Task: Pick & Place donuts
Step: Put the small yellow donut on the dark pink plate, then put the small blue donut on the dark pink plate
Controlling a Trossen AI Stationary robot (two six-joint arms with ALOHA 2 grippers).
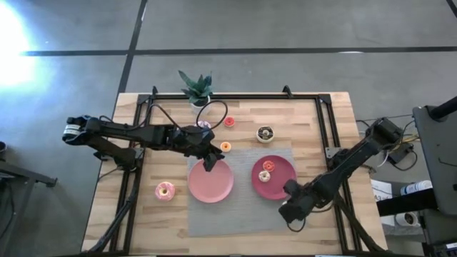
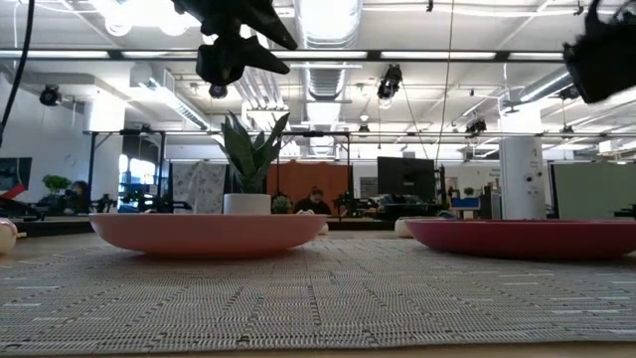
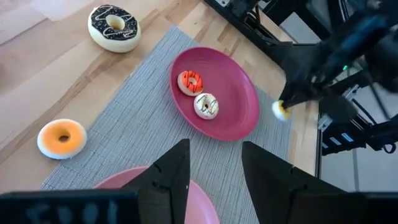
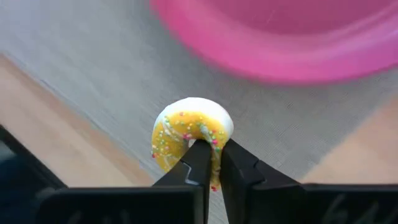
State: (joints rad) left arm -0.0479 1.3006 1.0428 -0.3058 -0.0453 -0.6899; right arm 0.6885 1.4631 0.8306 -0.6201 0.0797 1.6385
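Observation:
My right gripper [image 4: 211,163] is shut on a tiny yellow sprinkled donut [image 4: 191,134], just off the near-right rim of the dark pink plate [image 1: 283,165]; the left wrist view shows that donut [image 3: 281,110] too. A red donut [image 3: 190,81] and a white sprinkled donut [image 3: 206,105] lie on that plate. My left gripper [image 3: 214,168] hangs open above the light pink plate [image 1: 214,191]. The orange donut [image 3: 62,138], chocolate donut [image 3: 114,28], another red donut [image 1: 229,122] and pink donut [image 1: 165,190] lie on the table. My right gripper pinches the yellow donut by one side of its ring [image 4: 214,140] between the two fingers. The ring lies roughly flat past the fingertips [image 4: 200,155], its frosted face turned up. The low view shows the gripper [image 2: 601,60] high, so the donut is lifted clear.
A grey woven mat [image 1: 243,214] lies under both plates. A potted plant [image 1: 196,87] stands at the far edge. Black frame rails [image 1: 325,121] run along the table's left, right and far sides.

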